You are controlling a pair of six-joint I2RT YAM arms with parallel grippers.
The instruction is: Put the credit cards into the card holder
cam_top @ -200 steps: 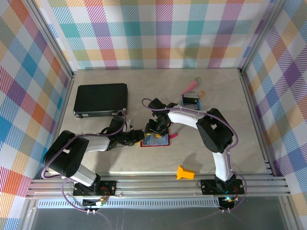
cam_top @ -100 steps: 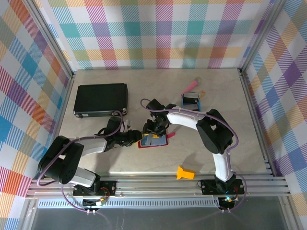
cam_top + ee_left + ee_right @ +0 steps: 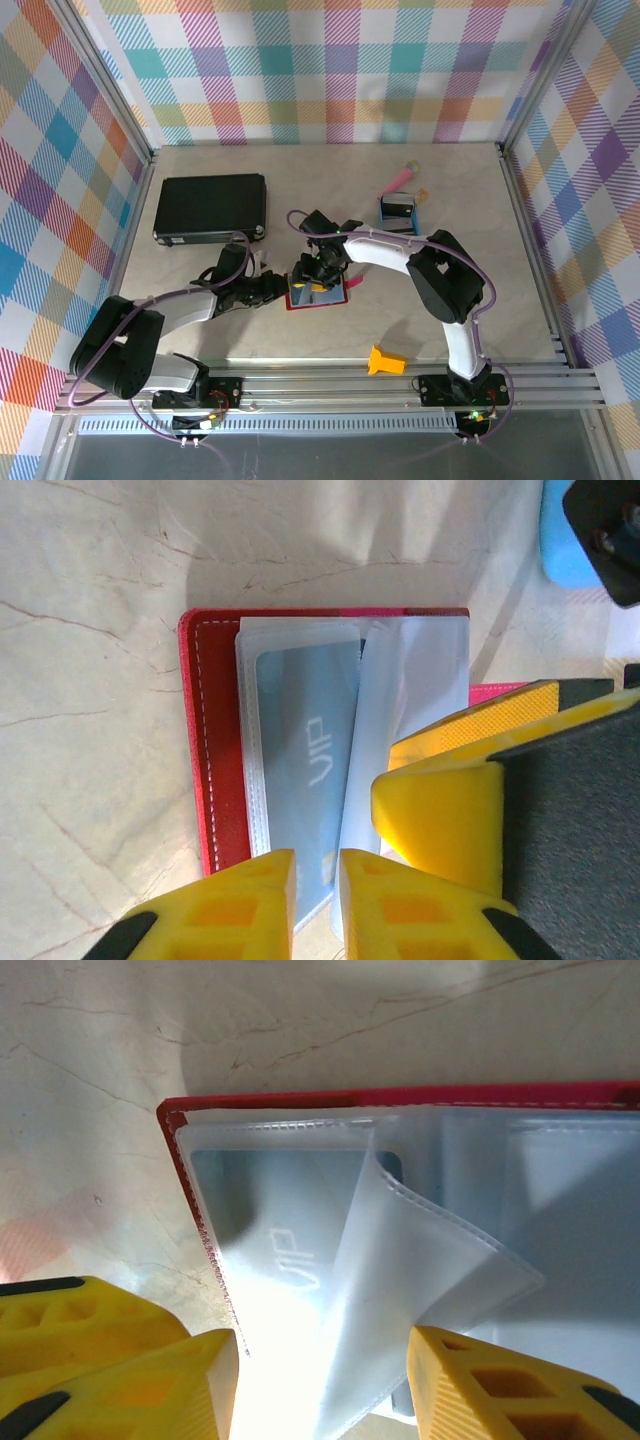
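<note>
Both grippers work at the open card holder [image 3: 325, 298], mid-frame from above.
My left gripper [image 3: 318, 900] jaws nearly meet around the blue VIP card [image 3: 305, 760] in its pocket; I cannot tell if they grip. My right gripper [image 3: 325, 1390] jaws gape, straddling a lifted clear sleeve [image 3: 400, 1270].

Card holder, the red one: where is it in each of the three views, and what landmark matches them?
Top external: card holder lies open mid-table, right of and nearer than the black case.
Left wrist: card holder centre frame, red cover leftmost.
Right wrist: card holder with red rim along the top, clear pockets below.
Shared landmark: the blue VIP card in its pocket.
</note>
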